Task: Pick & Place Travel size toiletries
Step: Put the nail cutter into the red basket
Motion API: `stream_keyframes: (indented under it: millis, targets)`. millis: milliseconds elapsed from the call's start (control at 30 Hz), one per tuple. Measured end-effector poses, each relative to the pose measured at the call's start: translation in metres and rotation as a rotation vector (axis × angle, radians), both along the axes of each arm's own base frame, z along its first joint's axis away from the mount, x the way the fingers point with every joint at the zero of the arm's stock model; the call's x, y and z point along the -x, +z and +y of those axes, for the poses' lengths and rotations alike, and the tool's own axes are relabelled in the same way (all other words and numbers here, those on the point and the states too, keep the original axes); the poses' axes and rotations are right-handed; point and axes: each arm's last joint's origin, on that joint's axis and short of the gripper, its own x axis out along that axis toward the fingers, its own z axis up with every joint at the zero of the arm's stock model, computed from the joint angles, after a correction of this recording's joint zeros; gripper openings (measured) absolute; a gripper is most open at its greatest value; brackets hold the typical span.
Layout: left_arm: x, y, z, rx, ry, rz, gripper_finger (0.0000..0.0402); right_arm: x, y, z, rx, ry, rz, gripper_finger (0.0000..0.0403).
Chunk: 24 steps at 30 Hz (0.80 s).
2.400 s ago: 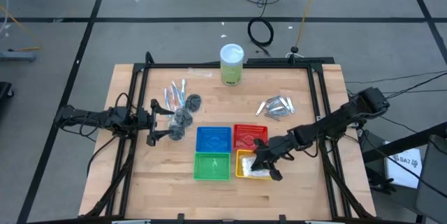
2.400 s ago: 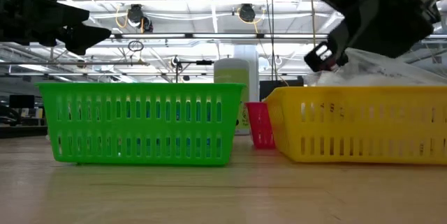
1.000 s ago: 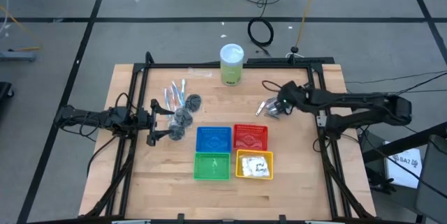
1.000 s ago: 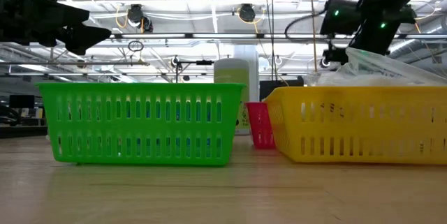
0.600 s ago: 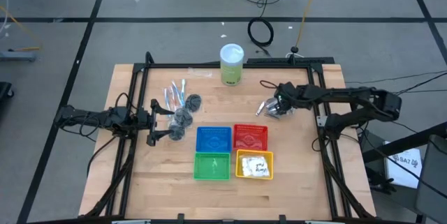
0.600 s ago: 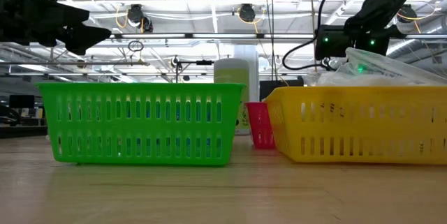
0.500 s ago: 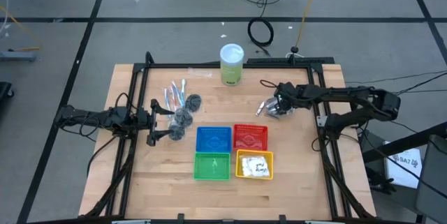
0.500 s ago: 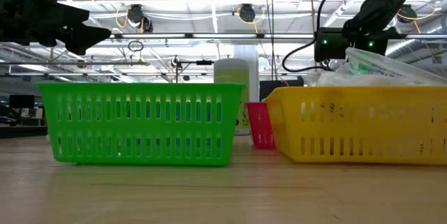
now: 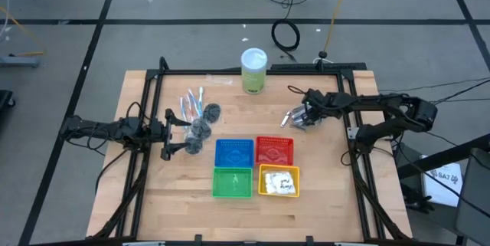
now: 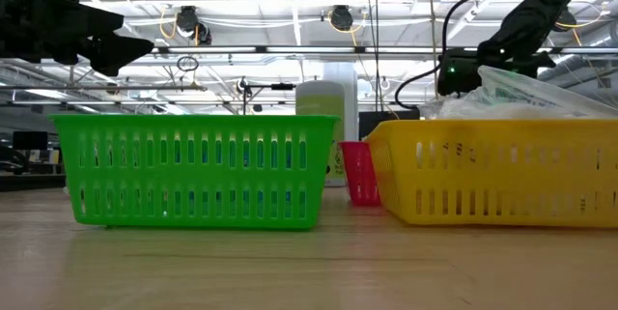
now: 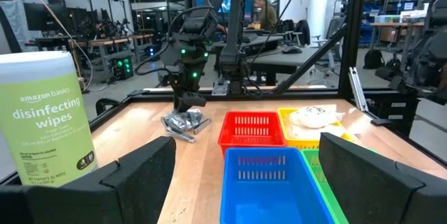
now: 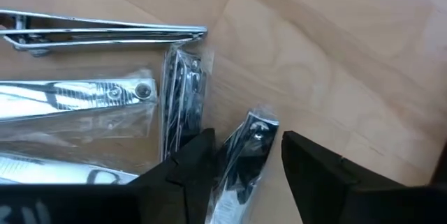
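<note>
The right gripper is down low near the table's right edge, fingers parted. The left gripper waits by its left edge, fingers spread wide

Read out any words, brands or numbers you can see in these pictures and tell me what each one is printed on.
"amazon basics": top of the label on the green wipes canister, left wrist view.
"Disinfecting wipes": large white letters on the same label.
Fine print low on that label: too small to read.
White sign at the high view's right edge: roughly "SA7" in large characters, the smaller print too blurred to read.
Baskets and wrapped items: no readable text.
</note>
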Motion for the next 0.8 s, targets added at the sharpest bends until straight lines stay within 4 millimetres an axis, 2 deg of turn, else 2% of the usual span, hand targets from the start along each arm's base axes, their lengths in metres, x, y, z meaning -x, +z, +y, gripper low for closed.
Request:
stream_keyframes:
  millis: [267,633,800]
  targets:
    - [0.000,0.000,0.000,0.000,0.000,0.000,0.0347,0.007,-0.008,0.006,-0.047,0.002,-0.007,0.0134]
    - [0.000,0.000,0.000,0.000,0.000,0.000,0.0347,0.011,-0.013,0.009,-0.068,0.017,-0.004,0.0055]
    - [0.000,0.000,0.000,0.000,0.000,0.000,0.0347,0.010,-0.013,0.008,-0.061,0.021,-0.009,0.0056]
